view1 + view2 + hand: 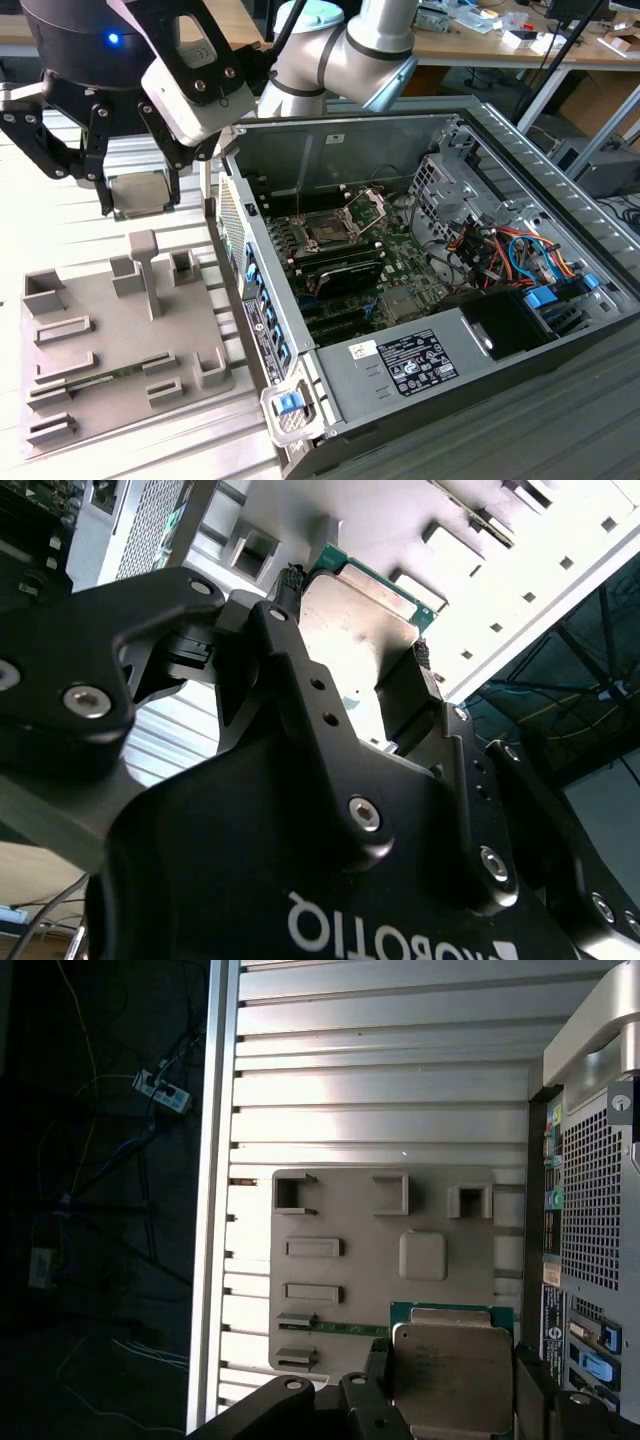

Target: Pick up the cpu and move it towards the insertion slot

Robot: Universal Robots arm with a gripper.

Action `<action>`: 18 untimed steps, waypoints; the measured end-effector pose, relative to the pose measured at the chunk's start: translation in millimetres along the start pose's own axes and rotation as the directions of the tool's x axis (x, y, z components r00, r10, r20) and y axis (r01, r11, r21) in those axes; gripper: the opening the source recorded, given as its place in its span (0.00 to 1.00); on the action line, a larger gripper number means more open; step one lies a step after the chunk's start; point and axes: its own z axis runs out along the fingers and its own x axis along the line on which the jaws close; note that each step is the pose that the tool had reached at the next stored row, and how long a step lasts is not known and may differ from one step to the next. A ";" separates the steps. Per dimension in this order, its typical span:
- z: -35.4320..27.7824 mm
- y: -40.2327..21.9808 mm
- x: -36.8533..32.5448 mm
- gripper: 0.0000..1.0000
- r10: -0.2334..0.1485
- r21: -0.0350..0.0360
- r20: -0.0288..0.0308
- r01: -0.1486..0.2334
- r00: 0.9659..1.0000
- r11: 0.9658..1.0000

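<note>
One robot gripper (357,619) hung above a slatted metal table, its two black fingers (404,695) closed narrowly on one cpu (140,193). The pads pressed against two opposite edges of the chip, which lay flat with its pale silvery top facing up. The chip was held in the air, clear of one grey tray (350,1225). It sat outside one open computer case (520,130), on the exterior view's left of that case. Inside the case lay one insertion slot (330,232), a dark square socket in green circuit board, with its wire bracket lifted open. The chip was well apart from that socket, and the case wall stood between them.

The chip looked light, stiff and thin. Its metal top looked smooth and probably slippery. The underside is likely delicate, so a hold by the side edges, as here, seemed the safest. A slight tilt or a hard squeeze could let it slip or harm it
</note>
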 end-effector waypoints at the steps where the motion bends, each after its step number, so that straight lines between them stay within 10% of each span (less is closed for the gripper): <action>1: 0.0 -0.1 -0.8 0.55 0.000 0.000 0.000 0.000 1.000 1.000; 18: 0.0 -1.1 -19.1 0.55 0.000 0.000 0.000 0.000 1.000 1.000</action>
